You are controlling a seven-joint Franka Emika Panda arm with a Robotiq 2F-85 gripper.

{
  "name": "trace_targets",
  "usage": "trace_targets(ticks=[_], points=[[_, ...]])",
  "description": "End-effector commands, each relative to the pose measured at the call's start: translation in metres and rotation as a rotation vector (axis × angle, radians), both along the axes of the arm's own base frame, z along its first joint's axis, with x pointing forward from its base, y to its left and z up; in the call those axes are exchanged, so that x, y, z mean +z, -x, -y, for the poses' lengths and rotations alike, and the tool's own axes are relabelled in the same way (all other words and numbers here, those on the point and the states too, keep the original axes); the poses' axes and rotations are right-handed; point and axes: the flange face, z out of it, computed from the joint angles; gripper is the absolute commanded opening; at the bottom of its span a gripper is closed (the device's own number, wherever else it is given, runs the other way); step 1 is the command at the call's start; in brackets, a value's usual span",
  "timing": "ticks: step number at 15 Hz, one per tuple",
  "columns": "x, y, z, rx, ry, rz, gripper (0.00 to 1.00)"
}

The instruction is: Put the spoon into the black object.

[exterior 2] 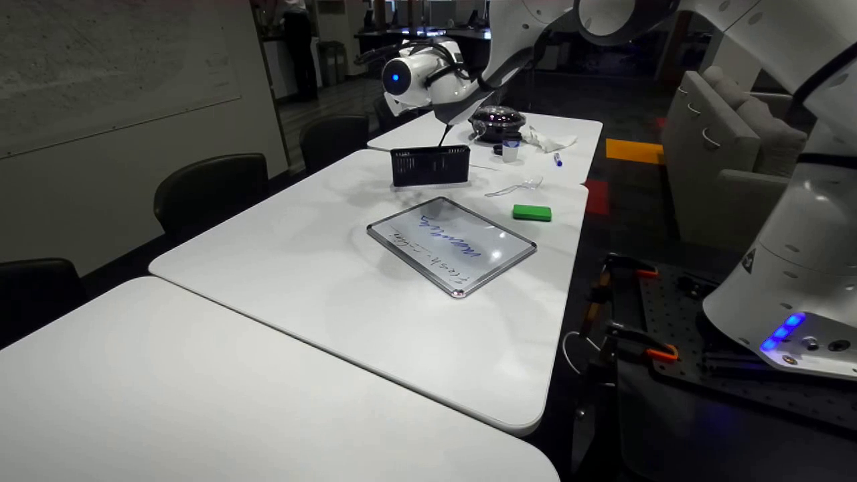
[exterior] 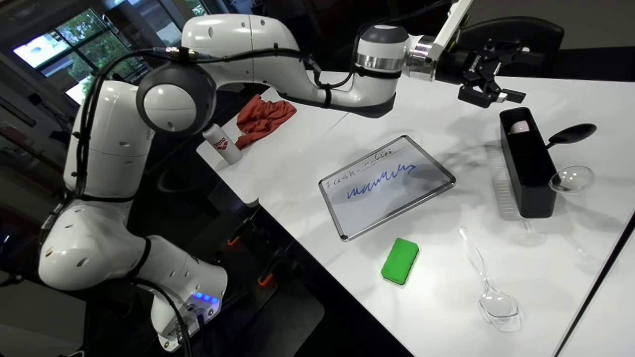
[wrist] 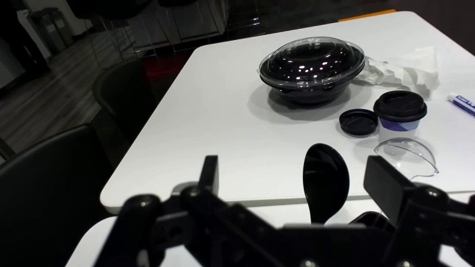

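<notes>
Presently, the fingers (wrist: 386, 189) stand wide apart, raised above the tabletop (exterior: 441, 307) near the box (exterior: 538, 203). The black spoon (exterior: 573, 134) stands tilted in the box, bowl up and beyond the rim; its lower handle cannot be made out. In the wrist view, its bowl appears between the fingers, with a gap on each side. One end of the box holds a pale item (exterior: 520, 127). A whiteboard (exterior: 389, 198), a green block (exterior: 400, 261) and a clear spoon (exterior: 497, 302) lie apart from the box.
</notes>
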Motion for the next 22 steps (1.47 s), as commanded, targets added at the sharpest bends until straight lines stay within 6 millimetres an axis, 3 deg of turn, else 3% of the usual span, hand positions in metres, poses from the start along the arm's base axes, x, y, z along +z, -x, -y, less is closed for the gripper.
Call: trace_targets(ticks=[1,6,11,16,17,22], points=[[0.071,0.02,-0.017,-0.131,-0.082,0.037,1.0],[0.159,0.05,-0.031,-0.128,-0.287,0.256,1.0],[0.228,0.103,-0.02,-0.095,-0.457,0.442,1.0],[0.255,0.14,-0.012,-0.022,-0.627,0.62,1.0],[0.251,0.119,-0.004,-0.046,-0.573,0.588,1.0],[0.25,0.132,-0.007,-0.043,-0.61,0.613,1.0]])
